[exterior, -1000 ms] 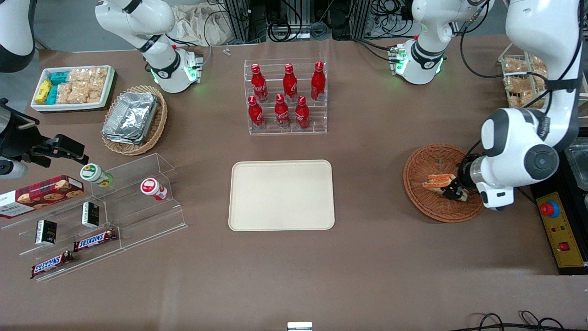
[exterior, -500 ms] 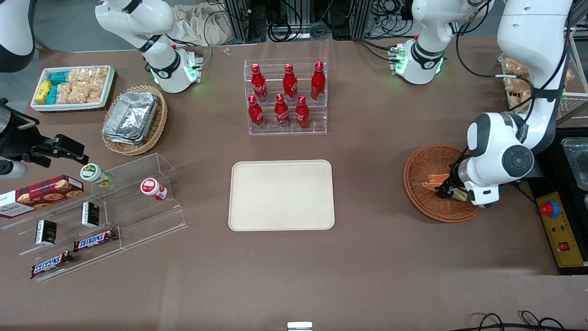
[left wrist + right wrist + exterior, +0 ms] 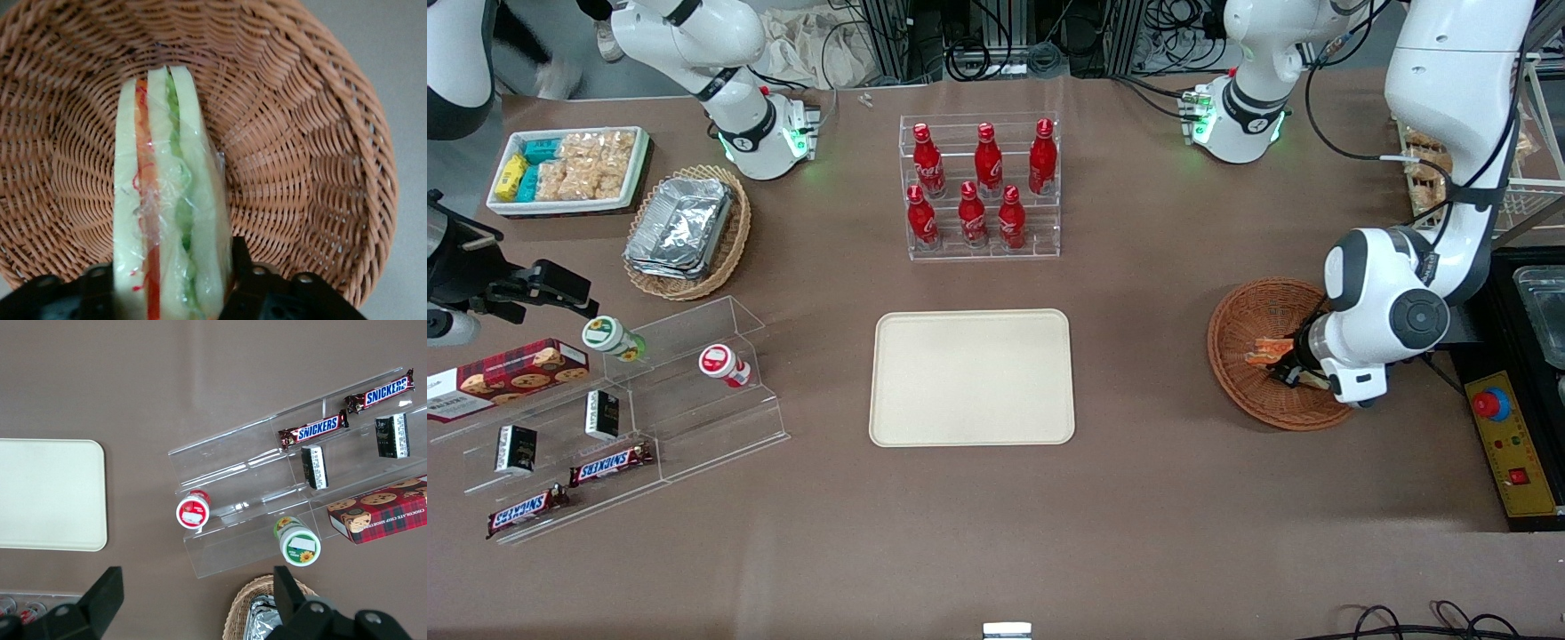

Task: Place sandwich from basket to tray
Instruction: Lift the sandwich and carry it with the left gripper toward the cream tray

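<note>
The sandwich [image 3: 1266, 350] [image 3: 167, 193], a clear-wrapped wedge of white bread with orange-red and green layers, rests in the round reddish-brown basket [image 3: 1240, 311] [image 3: 300, 167] toward the working arm's end of the table. My left gripper [image 3: 1294, 373] [image 3: 168, 270] reaches down into the basket and is shut on the sandwich's wide end, one black finger against each bread face. The cream tray [image 3: 971, 377] [image 3: 47, 493] lies bare at mid-table, well apart from the basket.
A clear rack of red bottles [image 3: 983, 187] stands farther from the front camera than the tray. A yellow box with a red stop button [image 3: 1507, 436] sits beside the basket. Acrylic shelves of snacks [image 3: 605, 418] and an oval basket of foil trays [image 3: 685, 231] lie toward the parked arm's end.
The left arm's wrist has come down toward the basket, and the fingers have closed in on the sandwich.
</note>
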`<action>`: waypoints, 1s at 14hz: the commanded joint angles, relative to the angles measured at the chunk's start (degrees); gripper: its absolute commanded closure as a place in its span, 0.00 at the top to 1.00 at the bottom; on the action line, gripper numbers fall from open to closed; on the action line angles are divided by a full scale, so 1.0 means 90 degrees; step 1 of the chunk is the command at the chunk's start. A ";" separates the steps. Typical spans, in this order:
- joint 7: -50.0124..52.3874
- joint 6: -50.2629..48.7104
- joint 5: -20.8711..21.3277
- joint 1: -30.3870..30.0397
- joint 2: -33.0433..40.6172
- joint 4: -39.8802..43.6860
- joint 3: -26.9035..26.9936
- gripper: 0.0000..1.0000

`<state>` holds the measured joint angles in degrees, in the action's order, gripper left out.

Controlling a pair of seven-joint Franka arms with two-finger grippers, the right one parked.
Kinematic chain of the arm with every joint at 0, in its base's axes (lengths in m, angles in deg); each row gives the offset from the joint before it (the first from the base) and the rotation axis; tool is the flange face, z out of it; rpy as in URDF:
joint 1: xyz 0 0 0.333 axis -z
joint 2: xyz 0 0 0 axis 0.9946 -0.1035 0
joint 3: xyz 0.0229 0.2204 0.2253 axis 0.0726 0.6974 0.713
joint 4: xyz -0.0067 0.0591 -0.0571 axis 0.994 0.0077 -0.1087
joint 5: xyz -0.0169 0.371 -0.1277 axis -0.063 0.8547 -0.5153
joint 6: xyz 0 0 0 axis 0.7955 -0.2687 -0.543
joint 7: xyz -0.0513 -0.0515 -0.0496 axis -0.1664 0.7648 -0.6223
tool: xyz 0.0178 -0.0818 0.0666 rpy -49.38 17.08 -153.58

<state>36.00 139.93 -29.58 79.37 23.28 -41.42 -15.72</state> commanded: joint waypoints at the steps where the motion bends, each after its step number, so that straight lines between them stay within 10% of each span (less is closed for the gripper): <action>1: 0.0177 -0.0130 0.0216 0.0004 0.0404 -0.0020 0.0082 0.00; 8: -0.1275 -0.3440 -0.0115 0.0082 0.1462 0.1715 -0.0736 0.00; 14: -0.1581 -0.3191 -0.0224 0.0257 0.1199 0.2313 -0.2611 0.00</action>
<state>23.34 110.12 -31.67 81.08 36.46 -23.19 -35.48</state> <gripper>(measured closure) 0.802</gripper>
